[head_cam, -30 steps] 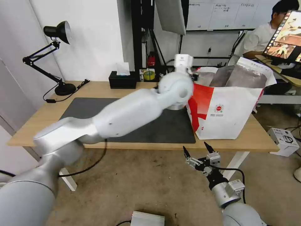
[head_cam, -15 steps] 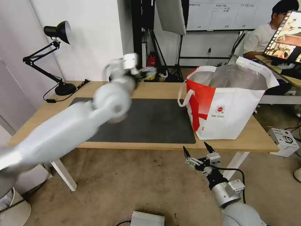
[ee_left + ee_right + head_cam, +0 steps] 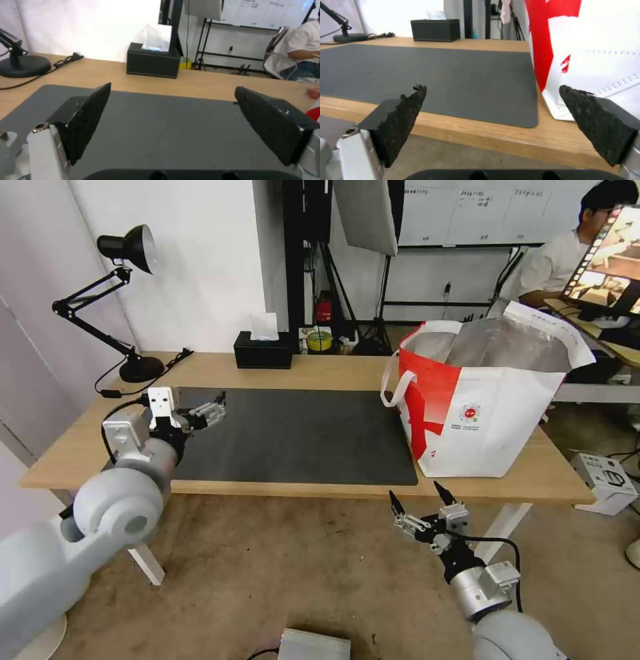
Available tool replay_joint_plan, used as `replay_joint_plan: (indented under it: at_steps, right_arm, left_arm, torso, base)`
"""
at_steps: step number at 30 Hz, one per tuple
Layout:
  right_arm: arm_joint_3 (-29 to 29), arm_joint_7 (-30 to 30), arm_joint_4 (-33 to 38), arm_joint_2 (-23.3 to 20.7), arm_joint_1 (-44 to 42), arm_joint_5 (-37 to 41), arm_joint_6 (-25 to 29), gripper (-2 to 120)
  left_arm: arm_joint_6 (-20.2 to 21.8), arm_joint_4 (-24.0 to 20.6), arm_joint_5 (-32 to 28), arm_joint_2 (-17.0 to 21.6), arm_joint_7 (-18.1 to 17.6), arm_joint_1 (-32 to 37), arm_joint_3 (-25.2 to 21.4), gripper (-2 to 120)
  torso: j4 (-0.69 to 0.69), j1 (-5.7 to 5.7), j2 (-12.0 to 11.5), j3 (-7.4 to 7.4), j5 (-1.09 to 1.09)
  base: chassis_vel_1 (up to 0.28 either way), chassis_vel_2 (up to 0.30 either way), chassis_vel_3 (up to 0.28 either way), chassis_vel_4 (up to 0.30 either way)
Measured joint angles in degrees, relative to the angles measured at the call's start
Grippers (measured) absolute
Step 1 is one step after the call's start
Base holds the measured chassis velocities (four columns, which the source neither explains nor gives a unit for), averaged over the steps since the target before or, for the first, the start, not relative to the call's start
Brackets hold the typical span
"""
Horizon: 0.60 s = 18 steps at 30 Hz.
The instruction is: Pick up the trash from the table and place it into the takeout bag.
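Head view showed the left gripper (image 3: 212, 413) at the left of the frame, well above the left end of the dark mat (image 3: 293, 437), its jaws spread wide and holding nothing. The right gripper (image 3: 419, 501) hung lower right of centre, below the front edge of the tabletop (image 3: 333, 372), also spread open and empty. The takeout bag (image 3: 480, 407) stood upright at the right of the frame, on the right end of the tabletop, its mouth gaping and its foil lining showing.

No trash lay on the mat or on the bare wood in any view; what sat inside the bag could not be seen past its rim. The tissue box (image 3: 263, 350) at upper centre and the desk lamp (image 3: 113, 300) at upper left were not trash and should have been left alone.

By my reading, the clearing looked finished or nearly so. The step in hand was a check: to do it well, the left arm should have kept low and clear of the bag's loop handle (image 3: 395, 383), and both arms should have avoided nudging the bag, which looked light and easily tipped.
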Motion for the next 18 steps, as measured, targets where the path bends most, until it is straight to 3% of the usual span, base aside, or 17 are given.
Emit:
replay_joint_plan:
  at_steps: [7,11,13,18]
  right_arm:
    - [0.0,0.0,0.0,0.0,0.0,0.0,0.0,100]
    - [0.0,0.01,0.01,0.0,0.0,0.0,0.0,100]
    - [0.0,0.01,0.01,0.0,0.0,0.0,0.0,100]
    - [0.0,0.01,0.01,0.0,0.0,0.0,0.0,100]
  left_arm:
    - [-2.88,-0.1,4.84,-2.51,0.88,3.82,-0.97,100]
    - [-5.86,0.63,9.7,-4.59,2.98,10.61,-4.88,100]
    - [-7.89,2.33,14.68,-6.91,4.56,16.46,-8.98,100]
    - [-9.49,3.3,17.36,-9.3,6.13,22.12,-12.62,100]
  torso:
    - [0.0,0.01,0.0,0.0,0.0]
    - [0.03,0.01,0.0,0.0,0.0]
    - [0.03,0.0,0.0,0.0,-0.01]
    - [0.04,0.0,0.0,0.0,-0.01]
  base:
    - [0.0,0.0,0.0,0.0]
    - [0.0,0.0,0.0,0.0]
    - [0.0,0.0,0.0,0.0]
    - [0.0,0.0,0.0,0.0]
